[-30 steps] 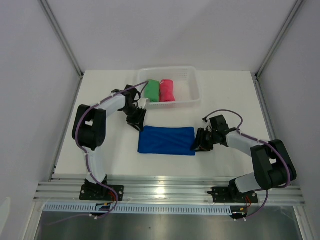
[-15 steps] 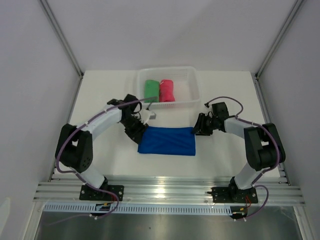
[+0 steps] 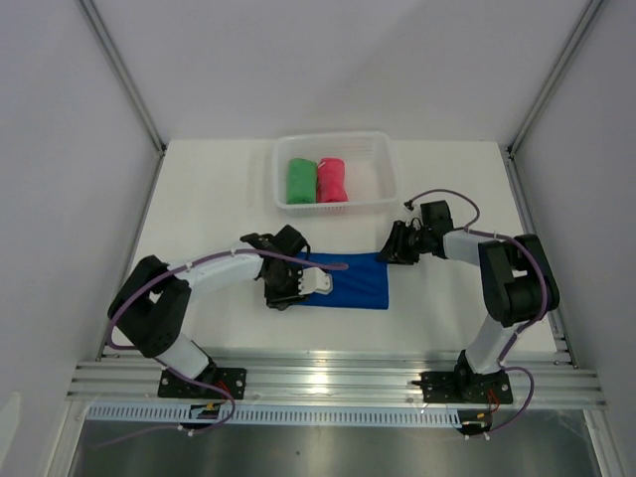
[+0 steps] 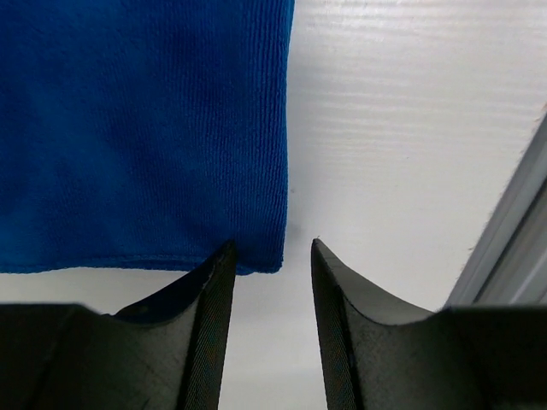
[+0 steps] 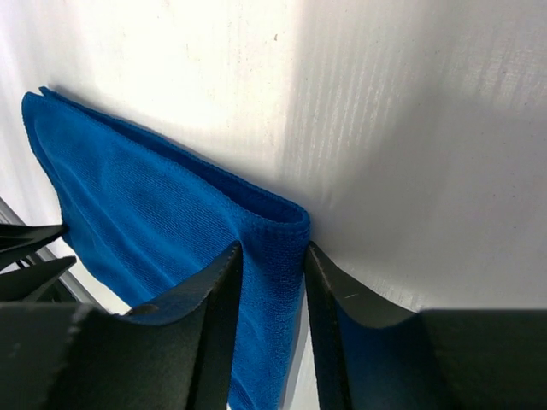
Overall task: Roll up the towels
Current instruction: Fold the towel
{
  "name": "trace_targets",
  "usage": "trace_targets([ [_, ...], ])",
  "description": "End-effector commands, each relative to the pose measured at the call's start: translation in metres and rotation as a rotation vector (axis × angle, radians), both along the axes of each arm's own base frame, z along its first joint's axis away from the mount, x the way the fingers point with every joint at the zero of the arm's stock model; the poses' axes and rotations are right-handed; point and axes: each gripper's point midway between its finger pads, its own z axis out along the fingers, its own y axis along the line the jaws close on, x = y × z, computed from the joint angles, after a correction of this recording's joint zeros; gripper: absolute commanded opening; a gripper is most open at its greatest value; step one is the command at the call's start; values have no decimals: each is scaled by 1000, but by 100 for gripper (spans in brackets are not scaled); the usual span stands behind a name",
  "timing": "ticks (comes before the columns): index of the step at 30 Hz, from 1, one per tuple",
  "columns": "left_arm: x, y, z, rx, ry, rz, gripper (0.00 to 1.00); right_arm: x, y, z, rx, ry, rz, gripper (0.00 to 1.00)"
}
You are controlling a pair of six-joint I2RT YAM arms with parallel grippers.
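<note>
The royal blue towel lay flat and unrolled on the white surface, between the two arms. The left arm's fingers stood partly open at its near-left corner, with the tip of the corner in the gap and nothing gripped. The right arm's fingers stood partly open astride the hem at the far-right corner, the cloth flat between them. The green towel and pink-red towel sat rolled, side by side, in the white slotted basket farther back.
</note>
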Motion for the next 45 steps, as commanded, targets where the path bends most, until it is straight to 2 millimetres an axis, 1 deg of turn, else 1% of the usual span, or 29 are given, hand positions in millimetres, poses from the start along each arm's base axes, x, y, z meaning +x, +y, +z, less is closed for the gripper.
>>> trace_targets([
  [1,13,1,-5,13,-95,-73,44,1,-2,-7,-4,-5,4,37],
  [3,9,3,-11,26,-84,-66,43,-3,-2,-10,-5,5,4,35],
  [5,6,3,-16,36,-58,-47,36,-6,-2,-12,-3,15,-1,27],
  [6,4,2,-16,33,-44,-46,32,-7,-3,-13,-1,19,-5,25],
  [7,0,2,-17,29,-31,-47,21,-7,-3,-14,-2,25,-9,18],
  [9,-5,6,-21,38,-18,-50,11,-7,-5,-16,2,37,-24,11],
  [10,-8,9,-24,49,-13,-53,5,-7,-6,-15,3,36,-27,6],
  [12,-12,13,-24,55,-3,-64,1,-8,-10,-16,2,42,-45,1],
  [13,-14,14,-23,57,-1,-73,1,-8,-11,-16,4,39,-49,1],
  [16,-18,21,-24,76,5,-99,1,-9,-16,-13,20,40,-69,1],
  [18,-19,23,-24,86,8,-114,1,-9,-15,-12,23,38,-65,1],
  [23,-22,39,-29,150,2,-162,1,-11,-16,-6,27,24,-73,1],
  [26,-19,34,-27,133,-3,-146,1,-13,-13,-3,41,22,-57,2],
  [27,-13,26,-21,112,-17,-137,2,-13,-13,-1,42,16,-52,2],
  [29,-9,19,-18,95,-11,-110,4,-17,-13,-2,33,23,-56,2],
  [30,-9,18,-16,91,-8,-101,9,-19,-14,-2,27,26,-60,2],
  [31,-3,11,-9,72,-21,-91,14,-19,-16,1,23,17,-69,2],
  [33,-11,7,-1,42,29,-61,30,-26,-20,-1,-11,37,-97,3],
  [34,-6,-2,14,0,21,-41,33,-27,-22,3,-19,27,-111,3],
  [35,-11,-8,20,-38,46,-35,36,-32,-21,2,-25,44,-128,3],
  [36,-14,-8,27,-51,65,-24,40,-38,-25,-4,-48,60,-154,3],
  [37,-11,-15,40,-82,60,-8,40,-41,-25,-2,-54,56,-167,3],
  [39,-20,-18,58,-130,111,7,42,-50,-27,-9,-103,80,-201,3],
  [40,-24,-18,63,-143,137,25,42,-57,-28,-14,-121,98,-211,3],
  [41,-25,-19,71,-167,149,33,42,-61,-28,-13,-134,103,-218,2],
  [42,-23,-17,78,-193,157,61,42,-69,-23,-14,-142,116,-212,3],
  [43,-26,-15,82,-207,194,99,42,-75,-25,-18,-175,125,-220,3],
  [44,-19,-9,86,-224,197,152,42,-85,-25,-17,-201,142,-217,2],
  [45,-16,-6,89,-237,201,183,42,-96,-17,-17,-225,144,-182,3],
])
